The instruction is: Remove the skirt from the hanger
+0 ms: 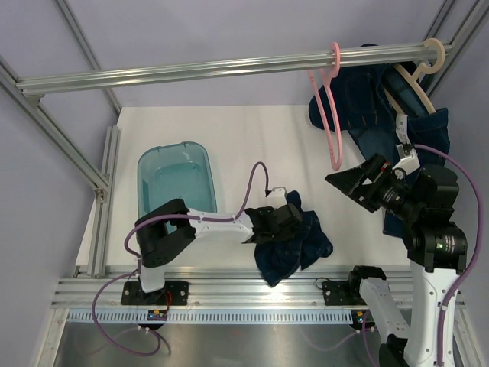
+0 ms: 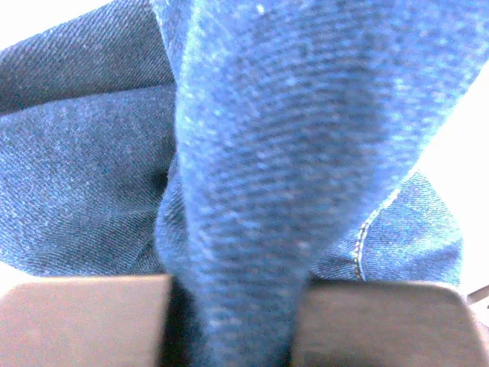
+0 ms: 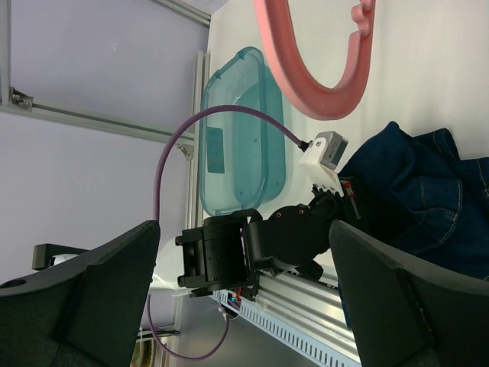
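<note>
Pinching a raised fold of blue denim, the left gripper (image 1: 276, 223) is clamped on the crumpled skirt (image 1: 304, 246). The skirt lies on the table (image 1: 252, 138) just right of the teal tub (image 1: 174, 182), toward the near edge. In the wrist view, cloth fills the whole gap between the fingers. I take this heap to be the skirt because the pink hanger (image 3: 317, 103) is bare, though the cut is too bunched to confirm.

The hold is on a single ridge of fabric. The lift should therefore go straight up and slowly, letting the rest unfold and hang before any sideways travel (a quick swing could pull the fold free).

Farther right of the tub and raised above the table, the right gripper (image 1: 357, 183) stands wide and holds nothing. It is best kept where it is, out of the skirt's path.

Beyond the tub and to its right, the pink hanger hooks over the rail (image 1: 191, 69). Farther right again, a beige hanger (image 1: 419, 90) carries another dark denim garment (image 1: 367, 99), which the lift should avoid.
</note>
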Robot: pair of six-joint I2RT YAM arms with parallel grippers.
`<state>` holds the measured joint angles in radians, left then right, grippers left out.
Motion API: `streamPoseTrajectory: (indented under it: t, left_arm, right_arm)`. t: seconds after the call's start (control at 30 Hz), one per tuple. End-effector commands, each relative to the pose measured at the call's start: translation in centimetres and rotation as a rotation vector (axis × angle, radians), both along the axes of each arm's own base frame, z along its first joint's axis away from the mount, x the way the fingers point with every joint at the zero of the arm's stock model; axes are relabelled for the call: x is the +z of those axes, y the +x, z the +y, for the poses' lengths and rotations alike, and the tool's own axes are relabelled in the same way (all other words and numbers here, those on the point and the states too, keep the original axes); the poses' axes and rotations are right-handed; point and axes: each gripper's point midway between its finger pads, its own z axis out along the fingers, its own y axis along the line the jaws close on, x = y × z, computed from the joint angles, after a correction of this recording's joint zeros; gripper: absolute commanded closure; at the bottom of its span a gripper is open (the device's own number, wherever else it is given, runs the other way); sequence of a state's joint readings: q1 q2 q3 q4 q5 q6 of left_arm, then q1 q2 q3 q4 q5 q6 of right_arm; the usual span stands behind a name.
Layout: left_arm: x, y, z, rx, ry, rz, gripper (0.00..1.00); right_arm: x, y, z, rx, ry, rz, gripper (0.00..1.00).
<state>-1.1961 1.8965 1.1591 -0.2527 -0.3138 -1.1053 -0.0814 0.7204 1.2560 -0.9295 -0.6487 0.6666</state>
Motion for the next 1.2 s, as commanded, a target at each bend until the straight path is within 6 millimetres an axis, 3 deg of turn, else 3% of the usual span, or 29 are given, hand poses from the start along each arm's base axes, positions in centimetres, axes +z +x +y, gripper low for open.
streamPoseTrajectory:
  t: [0.0, 0.1, 0.13, 0.17, 0.23, 0.27, 0.3, 0.43, 0.57, 0.67, 0.83, 0.93, 1.0, 1.07, 1.1, 1.13, 1.17]
  left_arm:
    - [-8.5, -5.1, 7.1, -0.075, 0.287, 0.185, 1.0]
    - [-3.1, -2.8, 6.8, -0.078, 0.274, 0.045, 1.0]
    - [1.2, -1.1, 6.4, -0.086, 0.266, -0.049, 1.0]
    - [2.5, -0.9, 6.2, -0.081, 0.235, -0.062, 1.0]
    - [9.7, 1.8, 6.2, -0.084, 0.232, -0.203, 1.0]
    - [11.7, 2.5, 7.5, -0.074, 0.268, -0.225, 1.0]
    - [15.7, 4.0, 7.3, -0.071, 0.245, -0.3, 1.0]
    - [24.8, 8.0, 12.5, 0.035, 0.247, -0.418, 1.0]
    - [30.8, 9.1, 19.0, 0.136, 0.252, -0.504, 1.0]
    - [33.5, 9.5, 23.2, 0.217, 0.232, -0.553, 1.0]
    - [35.2, 10.1, 29.7, 0.349, 0.244, -0.582, 1.0]
    - [34.5, 10.3, 32.6, 0.401, 0.249, -0.561, 1.0]
    - [33.1, 10.7, 33.7, 0.418, 0.238, -0.531, 1.0]
    - [32.1, 10.9, 33.7, 0.406, 0.201, -0.513, 1.0]
    - [30.2, 11.1, 34.6, 0.425, 0.221, -0.468, 1.0]
    - [29.6, 11.3, 34.6, 0.424, 0.205, -0.462, 1.0]
    - [28.9, 11.3, 33.8, 0.387, 0.161, -0.445, 1.0]
  right_arm:
    - [0.3, -0.7, 0.0, -0.002, -0.008, -0.026, 0.01]
    - [0.5, -1.4, 0.1, 0.002, -0.009, -0.031, 0.01]
    - [0.6, -1.8, 0.0, 0.001, -0.017, -0.035, 0.01]
    - [0.9, -1.8, 0.0, 0.0, -0.018, -0.044, 0.01]
    - [1.4, -2.5, 0.0, 0.0, -0.024, -0.053, 0.0]
    - [1.6, -2.7, 0.1, 0.0, -0.026, -0.059, 0.01]
    - [1.7, -3.0, 0.1, -0.001, -0.025, -0.06, 0.01]
    - [3.3, -4.0, 0.1, -0.006, -0.025, -0.097, 0.0]
    - [4.0, -4.2, 0.2, -0.008, -0.012, -0.108, 0.0]
    - [4.2, -4.2, 0.4, -0.004, 0.003, -0.112, 0.0]
    - [4.6, -4.4, 0.2, -0.018, 0.003, -0.125, 0.01]
    - [4.9, -4.6, 0.1, -0.031, -0.007, -0.133, 0.01]
    - [5.0, -4.6, 0.0, -0.036, -0.013, -0.132, 0.01]
    - [5.2, -4.8, 0.0, -0.036, -0.015, -0.14, 0.01]
    - [5.2, -4.9, 0.0, -0.037, -0.015, -0.14, 0.0]
    - [5.5, -5.0, 0.0, -0.039, -0.015, -0.147, 0.01]
    - [5.6, -5.1, 0.0, -0.039, -0.015, -0.15, 0.0]
